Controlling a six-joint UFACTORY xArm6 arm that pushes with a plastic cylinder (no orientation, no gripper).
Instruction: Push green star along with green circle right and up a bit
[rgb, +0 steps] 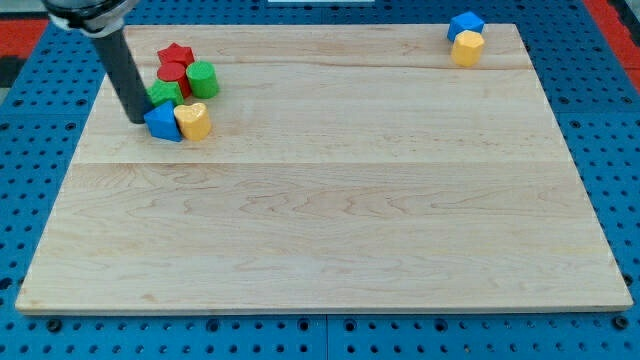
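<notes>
A cluster of blocks sits at the view's upper left of the wooden board (320, 200). The green star (164, 95) lies at the cluster's left. The green circle (202, 78) is a short cylinder at its right. Between them are a red star (176, 55) and a red cylinder (173, 74). A blue block (162, 122) and a yellow heart (193, 120) sit just below. My tip (138, 119) rests on the board just left of the blue block and below-left of the green star, about touching them.
A blue block (465, 24) and a yellow block (467, 47) sit together at the board's upper right corner. The board lies on a blue perforated table (20, 200). The dark rod (120, 65) leans up to the view's upper left.
</notes>
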